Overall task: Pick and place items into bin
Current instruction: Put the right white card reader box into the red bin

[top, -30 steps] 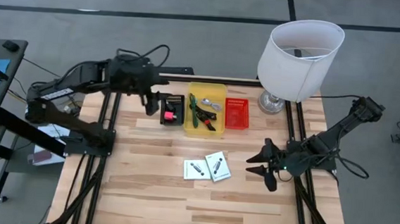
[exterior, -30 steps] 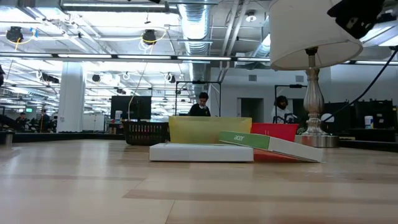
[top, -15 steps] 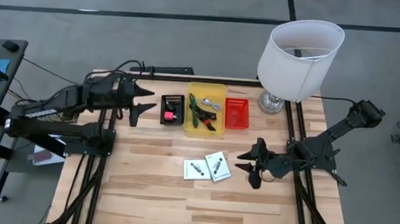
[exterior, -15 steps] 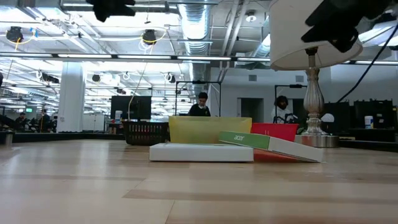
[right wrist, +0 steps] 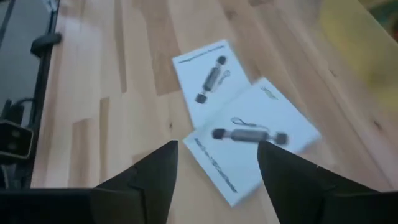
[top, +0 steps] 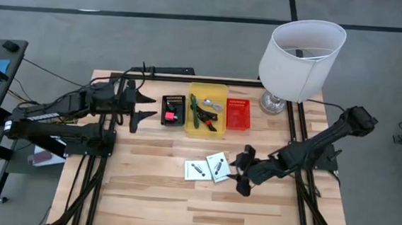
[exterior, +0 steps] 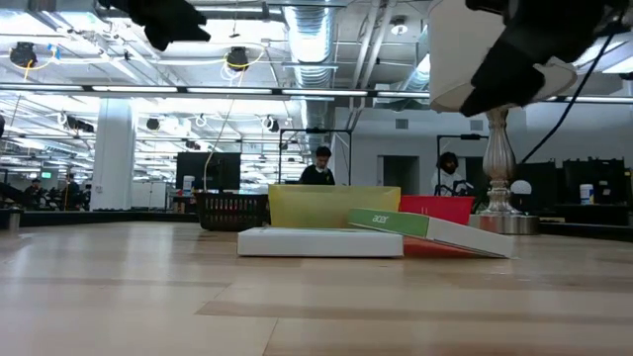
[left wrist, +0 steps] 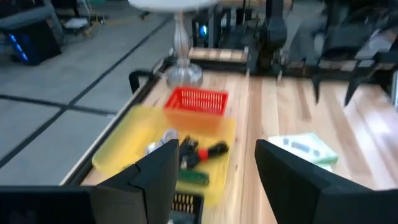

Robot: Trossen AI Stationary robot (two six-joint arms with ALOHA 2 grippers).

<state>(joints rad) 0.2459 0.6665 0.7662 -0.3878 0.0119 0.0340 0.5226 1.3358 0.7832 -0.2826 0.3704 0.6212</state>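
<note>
**Both arms over surface, nothing gripped**

R end effector (top: 243, 173): fingers spread, empty, hovering just beside the two white cards (top: 208, 168), which lie overlapping on the wood surface (top: 152, 201) w/ black marks up. L end effector (top: 136, 110): fingers spread, empty, near the black tray (top: 173, 109) holding a pink-red cube (top: 169, 114). Yellow bin (top: 207, 92) holds green-handled tool (top: 194, 105), red-and-black tool (top: 205, 118), silver cable (top: 212, 103). Red basket (top: 237, 113) touches the bin, lamp side. White lamp (top: 301, 52) at far corner.

A yellow bin (top: 207, 110), a red basket (top: 238, 114), and white cards (top: 209, 168) with black marks.
</note>
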